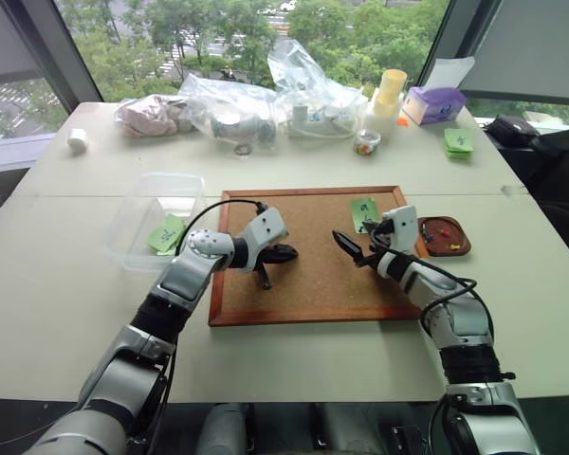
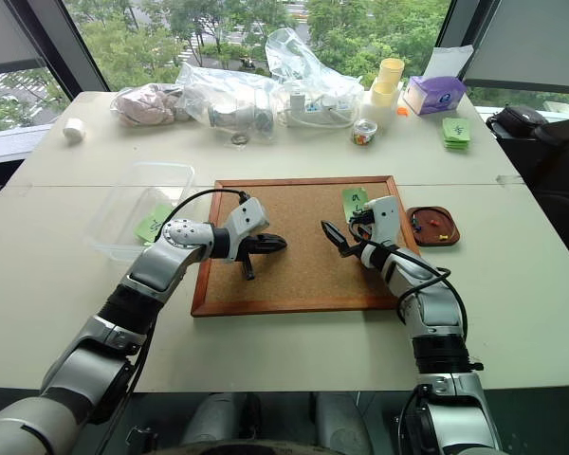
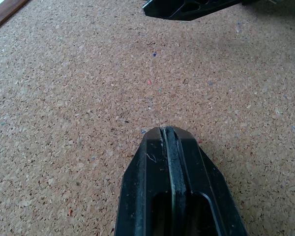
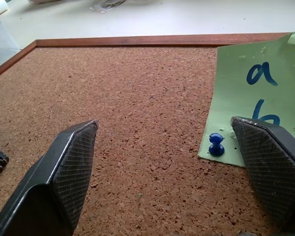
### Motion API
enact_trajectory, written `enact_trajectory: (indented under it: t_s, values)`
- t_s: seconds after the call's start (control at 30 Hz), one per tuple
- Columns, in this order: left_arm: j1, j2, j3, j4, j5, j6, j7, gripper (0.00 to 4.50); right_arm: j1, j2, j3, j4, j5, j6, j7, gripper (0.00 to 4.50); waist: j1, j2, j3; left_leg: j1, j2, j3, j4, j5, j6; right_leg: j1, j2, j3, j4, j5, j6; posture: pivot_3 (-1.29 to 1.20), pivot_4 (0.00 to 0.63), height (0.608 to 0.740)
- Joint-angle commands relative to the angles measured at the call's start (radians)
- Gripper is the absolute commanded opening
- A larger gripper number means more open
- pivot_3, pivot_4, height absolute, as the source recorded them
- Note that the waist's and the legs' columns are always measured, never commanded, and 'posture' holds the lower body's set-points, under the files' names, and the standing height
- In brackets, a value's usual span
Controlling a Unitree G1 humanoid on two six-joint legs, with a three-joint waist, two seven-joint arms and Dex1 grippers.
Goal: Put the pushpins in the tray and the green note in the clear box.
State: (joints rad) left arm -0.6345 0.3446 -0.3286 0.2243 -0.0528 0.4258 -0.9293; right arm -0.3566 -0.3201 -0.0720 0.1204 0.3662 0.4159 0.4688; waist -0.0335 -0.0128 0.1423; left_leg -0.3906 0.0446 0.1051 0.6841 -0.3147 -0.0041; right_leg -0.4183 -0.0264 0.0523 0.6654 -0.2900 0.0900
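Note:
A light-green note [image 4: 258, 93] with blue handwriting lies on the corkboard [image 1: 303, 284], held at its corner by a blue pushpin [image 4: 216, 145]. My right gripper [image 4: 167, 167] is open just over the board, and the pin stands close inside one of its fingers [image 4: 270, 167]. Over the board's middle my left gripper [image 1: 289, 253] is shut on nothing. Right of the board, the reddish-brown tray [image 1: 460, 248] holds a yellow pushpin [image 1: 443, 227] and red ones. Another green note [image 1: 168, 232] lies in the clear box [image 1: 137, 204], left of the board.
Clear plastic bags [image 1: 266, 104], a stack of cups [image 1: 387, 100], a purple tissue box [image 1: 433, 102] and a pad of green notes [image 1: 458, 142] line the table's far side. A black bag [image 1: 512, 128] sits at the far right edge.

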Motion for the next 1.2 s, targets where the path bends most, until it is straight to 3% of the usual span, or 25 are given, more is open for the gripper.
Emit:
enact_trajectory:
  t_s: [0.03, 0.17, 0.37, 0.9, 1.2]
  values:
    - [0.026, 0.003, -0.026, 0.022, 0.018, 0.021, -0.003, 0.0, -0.017, 0.008, -0.02, 0.013, 0.009, 0.024, -0.004, 4.48, 0.0, 0.0, 0.0, 0.0, 0.0, 0.0, 0.0, 0.0, 0.0, 0.0, 0.0, 0.0, 0.0, 0.0, 0.0, 0.0, 0.15, 0.738]
    - [0.027, 0.004, -0.028, 0.019, 0.019, 0.021, -0.003, 0.0, -0.023, 0.006, -0.016, 0.031, 0.015, 0.092, 0.001, 3.2, 0.0, 0.0, 0.0, 0.0, 0.0, 0.0, 0.0, 0.0, 0.0, 0.0, 0.0, 0.0, 0.0, 0.0, 0.0, 0.0, 0.15, 0.738]
    - [0.029, 0.004, -0.025, 0.017, 0.018, 0.02, 0.001, 0.0, -0.031, -0.01, 0.004, 0.05, -0.033, 0.15, -0.016, 0.1, -0.003, -0.002, -0.001, 0.001, 0.0, 0.0, 0.0, 0.0, 0.0, 0.001, 0.0, 0.0, 0.0, 0.0, 0.0, 0.0, 0.15, 0.738]
    - [0.025, 0.001, -0.025, 0.027, 0.017, 0.015, 0.004, 0.0, -0.042, -0.036, -0.03, -0.044, -0.124, -0.06, -0.03, 0.03, -0.004, -0.003, -0.002, 0.002, 0.0, 0.0, 0.0, 0.0, 0.0, 0.002, 0.0, 0.0, 0.0, 0.0, 0.0, 0.0, 0.15, 0.738]
    - [0.02, -0.006, -0.025, 0.041, 0.016, 0.01, 0.002, 0.0, -0.059, -0.035, -0.032, -0.121, -0.121, -0.077, -0.032, 0.03, -0.002, -0.003, -0.002, 0.002, 0.0, -0.001, 0.0, 0.0, 0.0, 0.003, 0.0, 0.0, 0.0, 0.0, 0.0, 0.0, 0.15, 0.738]
